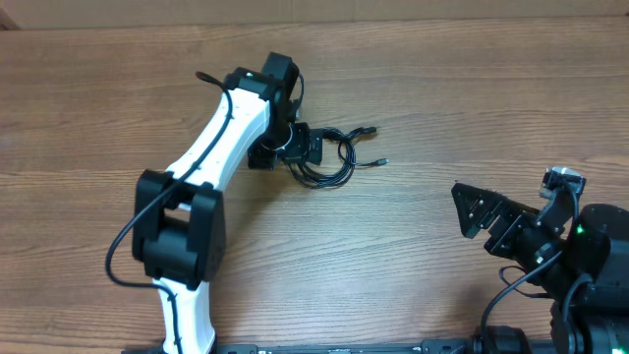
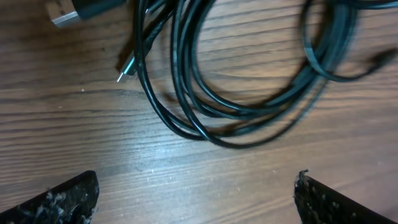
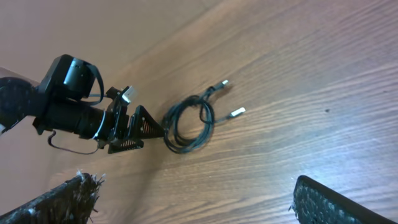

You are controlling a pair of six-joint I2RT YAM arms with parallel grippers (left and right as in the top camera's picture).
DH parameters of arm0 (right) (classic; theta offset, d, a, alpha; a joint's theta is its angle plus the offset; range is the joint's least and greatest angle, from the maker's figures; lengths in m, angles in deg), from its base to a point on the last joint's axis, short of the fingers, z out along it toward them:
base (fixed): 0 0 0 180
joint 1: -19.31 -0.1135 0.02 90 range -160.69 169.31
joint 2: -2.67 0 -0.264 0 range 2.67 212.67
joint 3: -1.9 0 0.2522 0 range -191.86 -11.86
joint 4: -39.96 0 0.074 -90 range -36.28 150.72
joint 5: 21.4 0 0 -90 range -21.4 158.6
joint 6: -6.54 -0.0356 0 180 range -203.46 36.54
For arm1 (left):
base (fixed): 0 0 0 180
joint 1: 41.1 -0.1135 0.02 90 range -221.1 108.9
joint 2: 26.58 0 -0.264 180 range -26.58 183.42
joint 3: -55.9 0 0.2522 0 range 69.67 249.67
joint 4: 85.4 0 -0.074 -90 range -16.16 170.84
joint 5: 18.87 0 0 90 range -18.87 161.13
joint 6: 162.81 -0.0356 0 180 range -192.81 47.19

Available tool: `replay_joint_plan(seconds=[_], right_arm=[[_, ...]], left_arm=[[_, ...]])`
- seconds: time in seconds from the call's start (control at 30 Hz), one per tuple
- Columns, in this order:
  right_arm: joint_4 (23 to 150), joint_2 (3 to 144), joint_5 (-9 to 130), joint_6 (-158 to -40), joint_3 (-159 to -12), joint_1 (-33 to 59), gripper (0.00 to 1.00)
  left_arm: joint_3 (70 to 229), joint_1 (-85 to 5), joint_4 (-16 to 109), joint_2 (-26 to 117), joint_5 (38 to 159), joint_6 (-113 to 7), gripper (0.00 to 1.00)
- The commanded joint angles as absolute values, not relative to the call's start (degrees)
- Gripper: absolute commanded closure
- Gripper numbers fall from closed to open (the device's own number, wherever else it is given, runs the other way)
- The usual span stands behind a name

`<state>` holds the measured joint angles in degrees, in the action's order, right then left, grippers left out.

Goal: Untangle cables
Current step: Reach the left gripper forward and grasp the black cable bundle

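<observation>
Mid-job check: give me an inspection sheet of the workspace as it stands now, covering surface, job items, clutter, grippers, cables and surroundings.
Surface: wooden table, bare wood grain around the work.
Job's things: cables lie in one bundle of loose, overlapping loops, with two plug ends sticking out to its right.
Clutter: nothing seen.
Grippers: left gripper is open at the bundle, with the loops just ahead of its fingers and nothing between them. Right gripper is open, empty and well away from the bundle.
Cables: apart from the bundle, a black arm wire loops off the left arm, clear of the bundle.
Surroundings: nothing seen.
</observation>
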<state>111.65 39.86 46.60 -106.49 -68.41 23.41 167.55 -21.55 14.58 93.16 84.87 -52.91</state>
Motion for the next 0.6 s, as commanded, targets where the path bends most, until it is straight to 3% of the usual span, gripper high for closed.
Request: replay_joint_plan(seconds=[0.0, 0.33, 0.4, 0.47, 0.5, 0.53, 0.57], right_arm=[[112.17, 39.93, 48.03, -104.65, -69.46, 23.41, 0.00], [113.48, 39.95, 48.05, -104.28, -69.26, 23.41, 0.00], [113.66, 39.95, 48.03, -103.30, -69.24, 23.41, 0.11], [113.88, 39.95, 48.03, -101.83, -69.24, 23.41, 0.48], [113.99, 39.95, 48.03, -101.11, -69.24, 23.41, 0.71], [114.14, 39.95, 48.07, -100.96, -69.24, 23.41, 0.85], [114.29, 39.95, 48.07, -100.96, -69.24, 23.41, 0.89]], left_arm=[[168.86, -20.32, 14.82, 96.07, 83.78, -48.74, 0.00], [168.84, -18.73, 15.02, 104.33, 83.19, -46.42, 0.00], [168.84, -18.51, 14.86, 105.95, 83.27, -46.40, 0.00], [168.84, -18.53, 15.12, 107.28, 84.69, -46.81, 0.00], [168.84, -18.53, 15.30, 107.81, 85.02, -47.62, 0.55], [168.82, -18.53, 15.28, 108.00, 85.15, -47.97, 0.96], [168.82, -18.57, 15.10, 108.11, 85.31, -47.88, 0.96]])
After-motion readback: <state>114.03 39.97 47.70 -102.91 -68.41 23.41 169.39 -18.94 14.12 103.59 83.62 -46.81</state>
